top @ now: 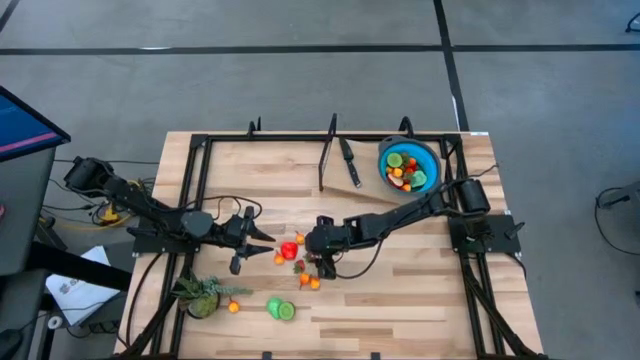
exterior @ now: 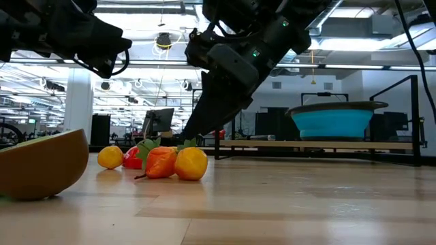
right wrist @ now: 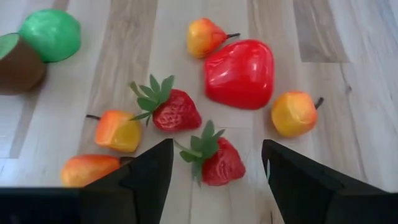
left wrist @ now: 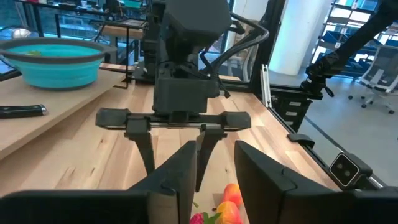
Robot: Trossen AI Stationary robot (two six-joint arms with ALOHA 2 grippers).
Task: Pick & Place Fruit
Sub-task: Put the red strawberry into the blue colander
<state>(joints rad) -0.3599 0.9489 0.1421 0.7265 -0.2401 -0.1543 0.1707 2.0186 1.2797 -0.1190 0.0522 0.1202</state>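
Right gripper fingers apart over a strawberry; left gripper fingers (seemingly empty) narrowly parted.

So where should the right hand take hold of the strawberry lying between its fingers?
Across the red body of the strawberry, coming straight down from above. It lies flat on the table with its leaves to one side, and the right hand already straddles it with fingers apart.

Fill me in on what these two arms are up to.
They are sorting toy fruit into the blue bowl, which already holds some. The right gripper hangs open over a strawberry in the loose cluster mid-table, holding nothing. The left gripper sits just beside that cluster, facing it.
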